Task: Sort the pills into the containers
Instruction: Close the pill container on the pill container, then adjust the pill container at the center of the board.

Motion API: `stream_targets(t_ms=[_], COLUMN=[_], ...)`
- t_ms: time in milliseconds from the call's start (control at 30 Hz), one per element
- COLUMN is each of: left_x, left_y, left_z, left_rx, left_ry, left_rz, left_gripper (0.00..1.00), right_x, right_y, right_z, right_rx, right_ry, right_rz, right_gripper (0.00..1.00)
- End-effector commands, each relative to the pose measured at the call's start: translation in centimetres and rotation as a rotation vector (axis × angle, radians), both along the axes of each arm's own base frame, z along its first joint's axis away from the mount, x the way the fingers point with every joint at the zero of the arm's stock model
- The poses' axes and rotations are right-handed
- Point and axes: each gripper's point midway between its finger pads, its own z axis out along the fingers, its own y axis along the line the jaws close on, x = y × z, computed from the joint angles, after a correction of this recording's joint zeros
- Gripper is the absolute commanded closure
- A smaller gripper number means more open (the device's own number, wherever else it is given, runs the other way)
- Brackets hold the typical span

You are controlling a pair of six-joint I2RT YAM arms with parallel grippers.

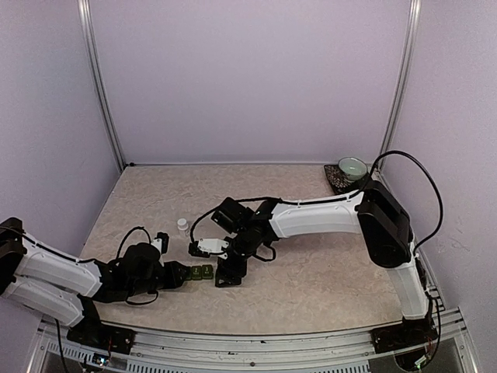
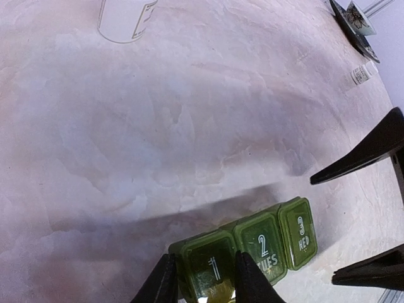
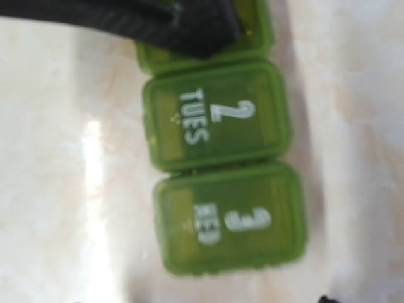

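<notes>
The containers [image 1: 199, 272] lie on the marbled table [image 1: 326, 264] near its front edge, between my two grippers: a short strip of three joined square compartments in dark, slightly see-through green plastic, with rounded corners and all three lids down. My left gripper [image 1: 181, 274] is closed on the compartment at the strip's end, one finger on each of its sides. My right gripper [image 1: 230, 273] hangs just beside the other end with its jaws spread wide, touching nothing. The overhead view gives mainly the layout; there the strip is a small dark bar with just a tiny "2" and "3" to read. My left wrist view shows the containers [image 2: 252, 249] with white raised print, "1", then "2 TUES", then "3 WED", and my left fingers [image 2: 161, 281] pinching the first box. My right wrist view is blurred and shows the containers [image 3: 221, 183] very close, "2 TUES" and "3 WED" legible, with the first lid hidden under a black finger of the left gripper [image 3: 183, 25]
</notes>
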Motion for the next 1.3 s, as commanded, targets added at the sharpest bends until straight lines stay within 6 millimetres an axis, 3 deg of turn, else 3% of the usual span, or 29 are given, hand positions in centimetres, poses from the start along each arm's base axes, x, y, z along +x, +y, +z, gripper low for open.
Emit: stream_targets(t_ms=[0,133,300,367,567,700,1267], left_x=[-0.4,-0.4,-0.2,-0.2,-0.2,-0.2,-0.3], left_y=[0.0,-0.2,-0.5,-0.6,-0.5,-0.5,-0.5], left_z=[-0.6,-0.5,-0.4,-0.5,-0.5,-0.7,-1.1], left_rx=[0.036,0.035,0.037,0.037,0.044,0.046,0.048], left_ry=[0.028,0.026,0.027,0.029,0.03,0.033,0.046], left_rz=[-0.023,-0.025,-0.031,-0.034,-0.031,-0.032,-0.033], left_gripper=[0.68,0.68,0.68,0.68,0.68,0.68,0.68], right_x=[0.8,3.0,4.3,4.3,2.9,2.9,2.0], right_y=[1.3,1.6,2.8,3.2,4.1,3.9,2.4], right_z=[5.8,6.9,5.4,4.5,3.6,1.6,-3.4], right_rx=[0.215,0.267,0.271,0.272,0.294,0.246,0.14], right_ry=[0.057,0.039,0.024,0.033,0.052,0.036,0.03], right_rz=[-0.016,-0.09,-0.124,-0.118,-0.078,-0.092,-0.088], right_gripper=[0.23,0.27,0.42,0.48,0.49,0.5,0.54])
